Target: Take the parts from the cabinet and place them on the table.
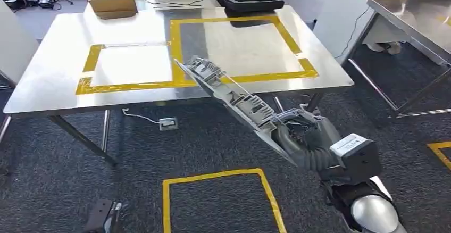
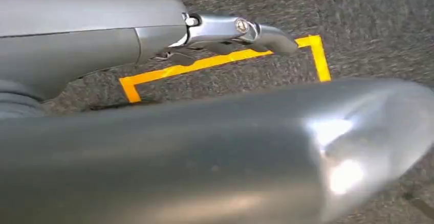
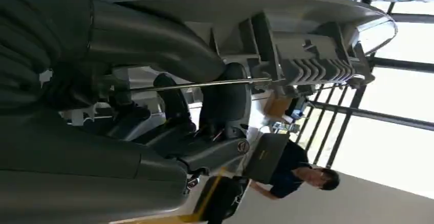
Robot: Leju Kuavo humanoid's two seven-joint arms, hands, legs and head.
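**Long part held over the table's front edge — placement not yet made**

Far left, the left wrist view looks down at dark grey carpet crossed by a yellow tape corner (image 2: 317, 55). The left hand (image 2: 240, 32) hangs at the robot's side; one silver finger shows extended, with nothing against it, but whether the hand as a whole is apart or curled cannot be told.

Next, the rectangular stainless-steel table (image 1: 58, 78) carries two yellow tape outlines: a small one (image 1: 93, 57) at the left and a larger one (image 1: 298, 49) to its right.

The task's thing is a long, narrow grey plastic moulded part (image 1: 228, 97) with ribbed brackets and clip housings along its upper face. Its long axis runs from about 4 o'clock, at the grip, to 10 o'clock, at the free tip. The tip lies over the tape line that bounds the larger outline on its left side; the gripped end overhangs the carpet in front of the table.

At the right, the right hand (image 1: 311, 140) is clamped on the part's near end — the right wrist view shows thumb and dark fingers wrapped around its underside. This hand is the working one. The placement likely requires extending along the 10 o'clock axis, then lowering.
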